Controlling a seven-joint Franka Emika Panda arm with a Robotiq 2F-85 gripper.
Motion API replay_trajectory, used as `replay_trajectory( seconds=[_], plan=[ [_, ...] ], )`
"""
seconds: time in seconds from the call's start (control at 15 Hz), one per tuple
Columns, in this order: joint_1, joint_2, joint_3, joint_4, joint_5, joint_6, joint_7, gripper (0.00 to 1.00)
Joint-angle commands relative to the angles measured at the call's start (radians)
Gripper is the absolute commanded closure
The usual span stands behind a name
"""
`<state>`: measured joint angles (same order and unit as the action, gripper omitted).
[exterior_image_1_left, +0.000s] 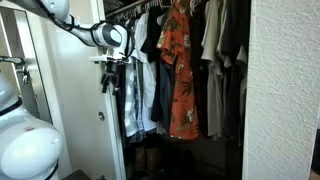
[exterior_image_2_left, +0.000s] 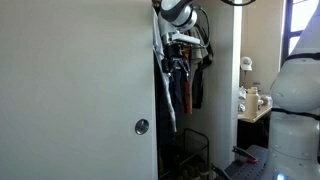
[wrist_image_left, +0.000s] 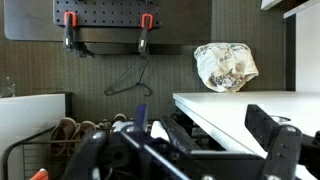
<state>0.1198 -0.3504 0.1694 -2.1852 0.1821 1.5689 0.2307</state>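
My gripper hangs at the left side of an open closet, beside the edge of a white door and close to the nearest hanging clothes. In an exterior view from behind the door, the gripper sits just past the door's edge, above dark garments. In the wrist view the gripper is open wide. One black finger shows at the right and the other at the lower left. A white panel lies between and beyond them. Nothing is held.
An orange floral shirt and several dark garments hang on the rail. The door has a round knob. The wrist view shows a pegboard with red clamps, a wire hanger, a crumpled bag and a wire basket.
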Motion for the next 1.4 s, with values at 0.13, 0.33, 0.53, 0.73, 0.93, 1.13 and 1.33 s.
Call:
replay_trajectory(
  seconds=[0.13, 0.33, 0.53, 0.73, 0.93, 1.13, 1.33],
  plan=[
    [-0.002, 0.0, -0.001, 0.002, 0.0, -0.002, 0.0, 0.0],
    [-0.002, 0.0, -0.001, 0.002, 0.0, -0.002, 0.0, 0.0],
    [-0.022, -0.016, -0.015, 0.048, -0.04, -0.006, -0.004, 0.0],
    [-0.052, -0.052, -0.048, 0.14, -0.11, -0.017, -0.018, 0.0],
    [-0.085, -0.077, -0.089, 0.277, -0.167, -0.015, -0.034, 0.0],
    [-0.116, -0.069, -0.121, 0.441, -0.207, -0.008, -0.041, 0.0],
    [-0.143, -0.019, -0.146, 0.616, -0.241, 0.009, -0.053, 0.0]
  ],
)
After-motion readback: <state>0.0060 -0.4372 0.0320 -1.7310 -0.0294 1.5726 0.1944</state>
